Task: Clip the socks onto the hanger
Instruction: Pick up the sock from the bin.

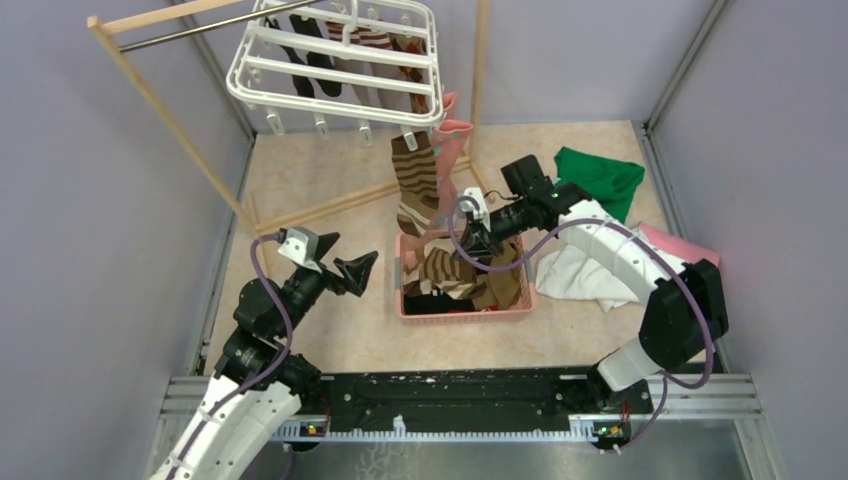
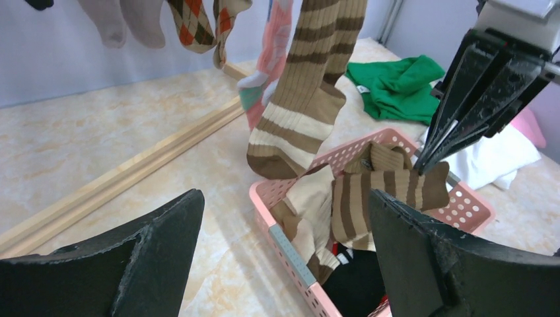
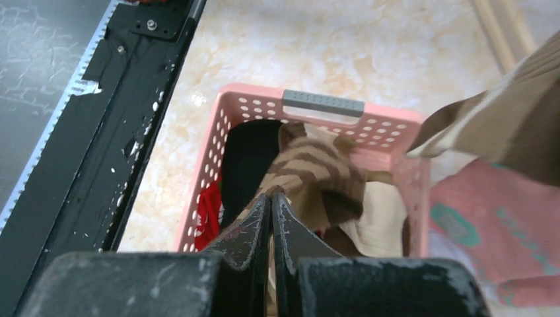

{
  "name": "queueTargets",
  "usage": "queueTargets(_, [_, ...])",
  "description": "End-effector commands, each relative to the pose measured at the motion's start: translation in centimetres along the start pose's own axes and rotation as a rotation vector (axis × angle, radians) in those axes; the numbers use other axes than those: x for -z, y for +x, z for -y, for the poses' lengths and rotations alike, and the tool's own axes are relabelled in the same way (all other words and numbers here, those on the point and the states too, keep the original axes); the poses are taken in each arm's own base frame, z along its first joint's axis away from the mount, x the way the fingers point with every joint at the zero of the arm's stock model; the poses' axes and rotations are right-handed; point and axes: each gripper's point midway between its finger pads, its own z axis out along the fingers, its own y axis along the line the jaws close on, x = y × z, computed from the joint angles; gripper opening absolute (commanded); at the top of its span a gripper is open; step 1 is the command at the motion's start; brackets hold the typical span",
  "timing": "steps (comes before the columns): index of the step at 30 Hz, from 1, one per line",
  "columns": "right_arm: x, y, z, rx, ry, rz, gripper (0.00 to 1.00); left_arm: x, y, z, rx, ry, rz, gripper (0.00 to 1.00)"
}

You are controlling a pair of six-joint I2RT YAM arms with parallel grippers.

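The white grid hanger point(image 1: 340, 70) hangs at the back left with several socks clipped under it. Among them a brown-cream striped sock point(image 1: 415, 185) point(image 2: 304, 99) and a pink-teal sock point(image 1: 450, 140) point(image 3: 489, 218) dangle over the pink basket point(image 1: 465, 313) point(image 2: 290, 247) point(image 3: 323, 104). My right gripper point(image 1: 468, 248) point(image 2: 424, 165) point(image 3: 271, 196) is shut on a second brown-cream striped sock point(image 2: 383, 191) point(image 3: 317, 175), which lies on top of the basket's pile. A black sock point(image 3: 247, 158) and a beige sock point(image 2: 314, 205) also lie in the basket. My left gripper point(image 1: 350, 258) point(image 2: 285, 195) hovers open just left of the basket, holding nothing.
A green cloth point(image 1: 600, 180), a white cloth point(image 1: 575, 275) and a pink cloth point(image 1: 680, 245) lie right of the basket. The wooden rack point(image 1: 160, 110) holds the hanger, and its base bars point(image 2: 119, 178) run across the floor. A black rail point(image 3: 99, 132) lies along the near edge.
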Motion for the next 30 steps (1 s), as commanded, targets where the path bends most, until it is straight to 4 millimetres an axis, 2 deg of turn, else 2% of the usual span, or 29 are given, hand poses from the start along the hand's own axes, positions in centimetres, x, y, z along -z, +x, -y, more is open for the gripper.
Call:
queueTargets(1, [2.6,-6.6,0.2,0.087,0.055,0.130,0.00,-0.1,-1.8,1.5,0.000,0.086,0.088,0.99])
queueTargets(4, [3.5,-8.5,0.3,0.068,0.085,0.176,0.00,-0.1,-2.5,3.3,-0.011,0.185,0.124,0.99])
queueTargets(8, [4.7,-11.1,0.6,-0.059,0.086,0.285,0.00,-0.2,-2.8,5.6,-0.038,0.323,0.139,0.99])
queueTargets(11, [4.9,-12.2,0.1,-0.182,0.068,0.364,0.00,0.0,-3.1,7.7,-0.138,0.470,0.171,0.99])
queueTargets(12, [5.1,-13.2,0.2,-0.175,0.077,0.410,0.00,0.1,-3.5,8.3,-0.162,0.509,0.188,0.99])
queueTargets(16, [5.9,-15.1,-0.7,-0.323,0.101,0.573,0.00,0.1,-4.8,9.4,-0.246,0.577,0.219,0.99])
queueTargets(20, [6.4,-15.5,0.1,-0.440,0.164,0.619,0.00,-0.2,-5.7,10.2,-0.325,0.638,0.235,0.99])
queueTargets(24, [6.8,-16.1,1.3,-0.528,0.202,0.647,0.00,-1.2,-5.2,10.9,-0.340,0.696,0.204,0.97])
queueTargets(30, [7.0,-16.2,3.1,-0.677,0.249,0.676,0.00,-2.5,-4.9,10.8,-0.379,0.695,0.226,0.95])
